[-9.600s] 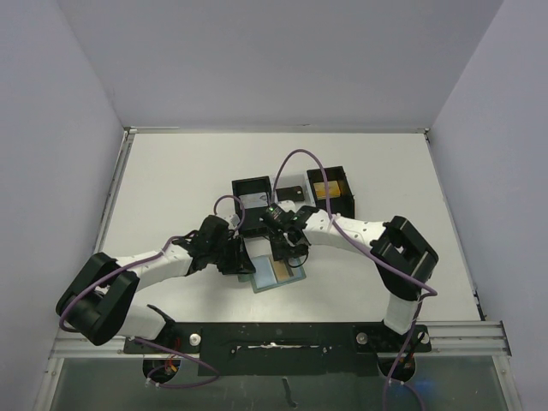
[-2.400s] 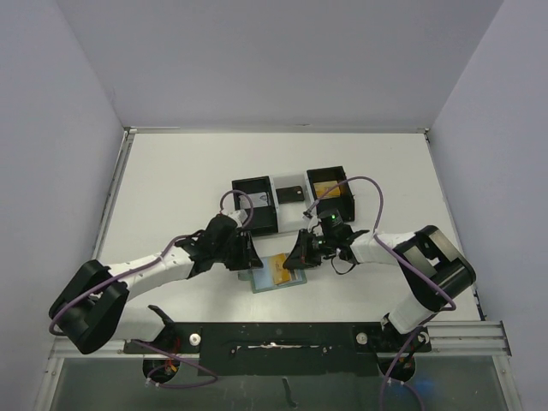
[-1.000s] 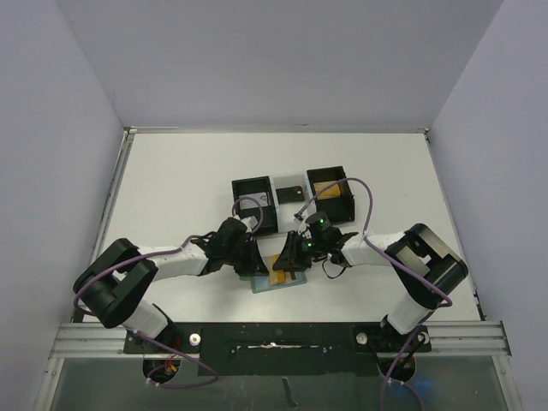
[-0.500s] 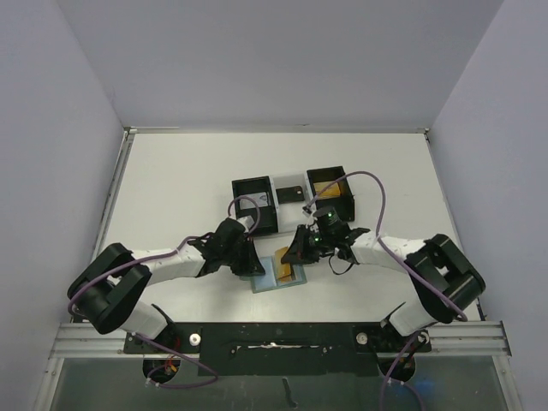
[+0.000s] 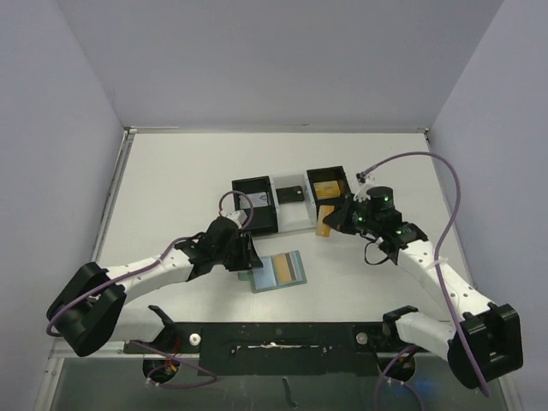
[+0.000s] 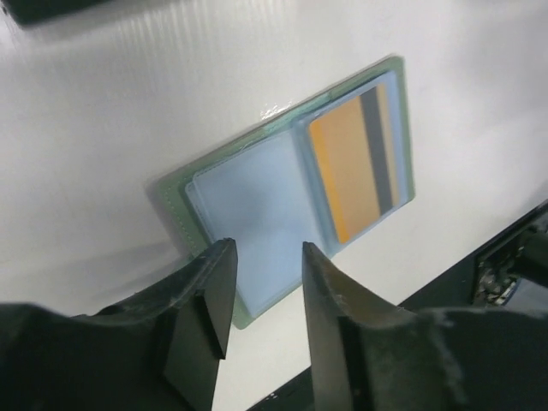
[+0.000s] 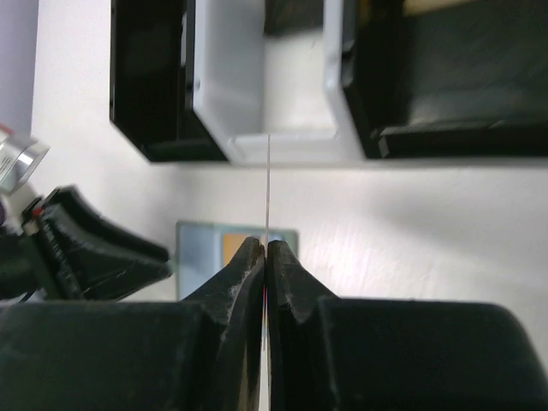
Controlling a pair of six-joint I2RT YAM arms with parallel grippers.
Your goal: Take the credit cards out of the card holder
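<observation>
The card holder (image 5: 276,272) lies open on the table, sage-green rim and pale blue inside (image 6: 257,205). A gold-orange credit card with a dark stripe (image 6: 347,167) sits in its right pocket. My left gripper (image 6: 268,253) hovers open over the holder's left near edge, with nothing between its fingers. My right gripper (image 5: 332,219) is raised near the boxes and shut on a gold-orange credit card (image 5: 324,224). In the right wrist view that card (image 7: 268,184) shows edge-on as a thin line between the closed fingers, with the card holder (image 7: 204,248) below.
Behind the holder stand a black box (image 5: 254,205), a white tray (image 5: 295,214) holding a dark card (image 5: 291,193), and a second black box (image 5: 330,190) with a gold card inside. A black rail (image 5: 274,334) runs along the near table edge.
My right gripper has drawn a gold-orange card out of the holder and carried it up and right toward the boxes. My left gripper has opened and risen a little.
</observation>
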